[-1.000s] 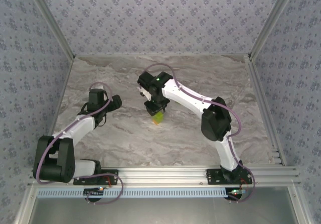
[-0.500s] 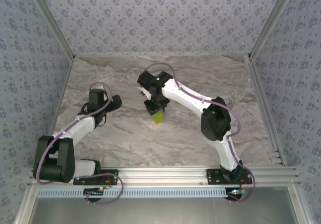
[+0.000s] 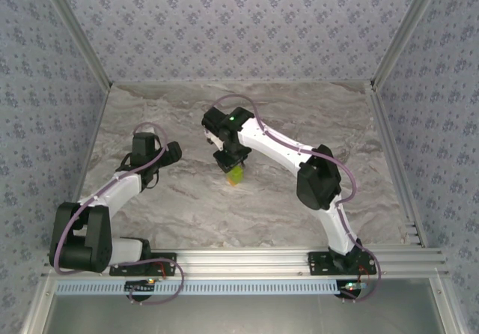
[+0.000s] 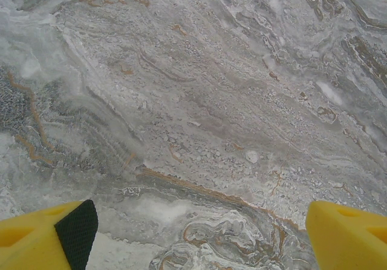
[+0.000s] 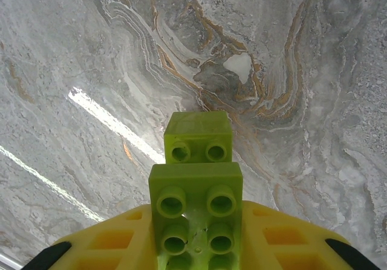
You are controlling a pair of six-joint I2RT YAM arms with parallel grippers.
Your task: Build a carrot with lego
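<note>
Item: carrot (image 3: 236, 174), mid-table, pinched tight in the right gripper (image 5: 196, 249). We see stepped lime-green bricks (image 5: 196, 179); its orange part is too small to confirm. Second entry: left gripper (image 4: 193, 240), spread wide, holding nothing, above the marble table (image 4: 199, 100). We judge assembly nearly finished.

A: Left arm (image 3: 112, 188): what is recorded?

B: It is found bent sharply at the elbow, the forearm angled up and to the right. The left hand (image 3: 172, 153) is held with its jaws spread wide.

A: And the right arm (image 3: 278, 147)?

B: It is stretched forward and leftward from its base, the wrist turned down. The right hand (image 3: 234, 162) is clamped on the lego (image 5: 196, 200), which is pinched between yellow fingers (image 5: 284, 233).
</note>
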